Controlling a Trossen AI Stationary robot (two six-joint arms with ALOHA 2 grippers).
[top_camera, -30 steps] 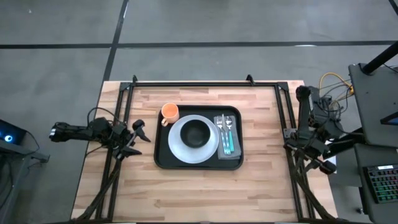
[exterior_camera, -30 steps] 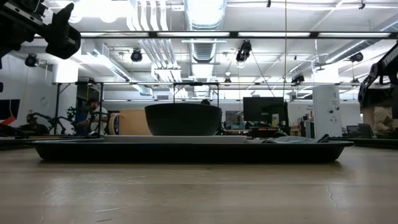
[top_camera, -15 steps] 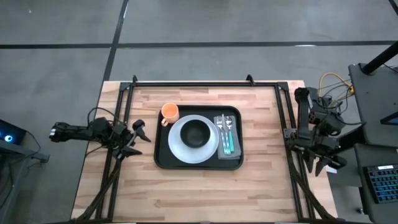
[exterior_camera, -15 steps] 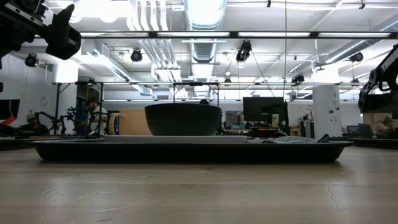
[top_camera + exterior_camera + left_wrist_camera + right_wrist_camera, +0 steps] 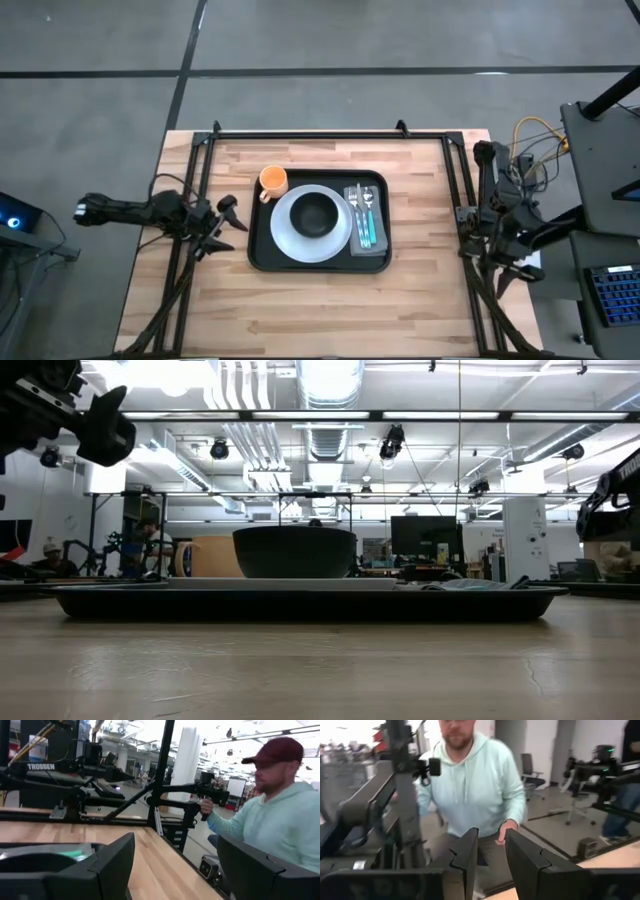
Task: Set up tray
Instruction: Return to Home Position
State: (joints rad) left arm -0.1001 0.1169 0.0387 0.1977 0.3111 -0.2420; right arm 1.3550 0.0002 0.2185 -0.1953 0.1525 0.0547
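Table [image 5: 320, 310]: light wood planks with a black frame rail [image 5: 330, 133] round its edges. I see all of it from above.
Person [image 5: 270, 820]: seated beyond the table's edge in a pale hooded top and a dark red cap, one hand on a dark handle. The person shows past the fingers in both wrist views.
Tray [image 5: 318, 266]: black, lying flat at the middle of the table and well apart from the right arm. Everything below sits on it.
Plate [image 5: 285, 232]: white and round, on the tray's middle.
Napkin [image 5: 380, 215]: grey, lying along the tray's right side, just beside the plate.
Bowl [image 5: 315, 212]: dark, standing on the plate. From table height it covers part of the cup.
Left gripper [image 5: 176, 840]: over the table's left part, near the tray's left rim. Its fingers are spread wide with nothing between them.
Right gripper [image 5: 491, 840]: out at the table's right edge, with the frame rail between it and the tray. I see only a narrow gap between the fingers, and nothing is held.
Cup [image 5: 273, 180]: orange, at the tray's far left corner, just beside the plate.
Cutlery [image 5: 362, 225]: blue-handled pieces lying side by side on the napkin.
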